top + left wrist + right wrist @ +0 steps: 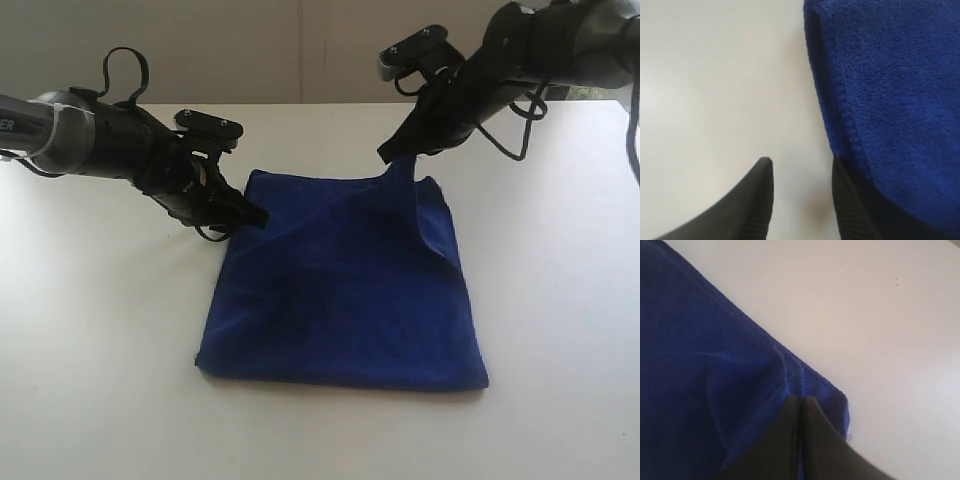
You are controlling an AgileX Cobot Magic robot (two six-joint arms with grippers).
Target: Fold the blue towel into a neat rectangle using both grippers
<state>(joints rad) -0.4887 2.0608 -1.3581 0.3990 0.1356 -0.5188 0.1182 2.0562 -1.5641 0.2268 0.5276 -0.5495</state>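
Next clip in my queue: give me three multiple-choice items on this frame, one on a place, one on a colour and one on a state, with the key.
1. In the exterior view, where does the right gripper grip the blue towel?
A. at its far edge
B. at its near edge
C. at its middle

2. What colour is the table?
A. green
B. white
C. brown

3. How do the jaws of the left gripper stand?
A. shut on the towel
B. shut on nothing
C. open

Key:
1 A, the far edge rises in a peak into its shut fingers.
2 B, a bare white surface surrounds the towel.
3 C, the left wrist view shows a gap between its two fingers.
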